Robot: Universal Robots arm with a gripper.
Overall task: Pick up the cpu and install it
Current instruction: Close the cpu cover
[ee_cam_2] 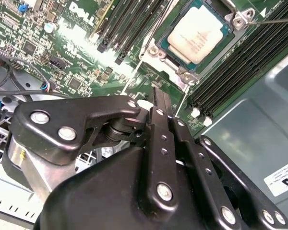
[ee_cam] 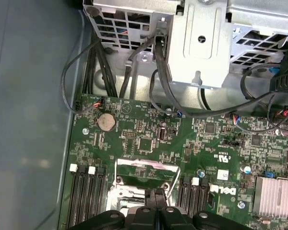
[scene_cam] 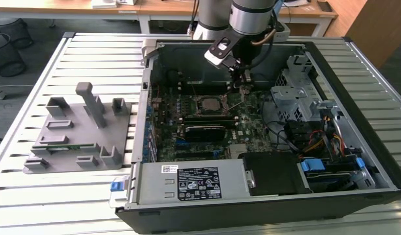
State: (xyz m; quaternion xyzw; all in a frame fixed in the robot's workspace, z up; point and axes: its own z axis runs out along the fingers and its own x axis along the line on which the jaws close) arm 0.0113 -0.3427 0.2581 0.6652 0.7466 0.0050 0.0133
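Open computer case [scene_cam: 253, 215] lying on the slatted bench [scene_cam: 96, 54], centre of the exterior view, with the arm [scene_cam: 253, 14] reaching down into its upper middle. Green motherboard [ee_cam: 134, 124] across the case floor. Low over the board, just right of the socket in the exterior view, the gripper [ee_cam_2: 161, 93]; fingers [ee_cam_2: 157, 100] clenched flat against each other, grasping nothing.

Upper right of the second wrist view: the cpu [ee_cam_2: 199, 31] lying in its socket [ee_cam_2: 178, 72], silvery top up, apart from the fingertips. Placing looks done, with seating or securing probably in hand. Best done by keeping the closed tips off the metal top, working only on the socket's rim or the thin lever wire [ee_cam_2: 278, 20] at the top right edge, moving slowly and straight, and staying out of the black memory slots [ee_cam_2: 230, 72] alongside.

Hard to make out: whether the tips touch the board or hover, whether the socket is latched, whether the chip sits fully flat. Far corner of the chip cut off by the frame's top edge. Lower part of the socket covered by the fingers in the first wrist view.
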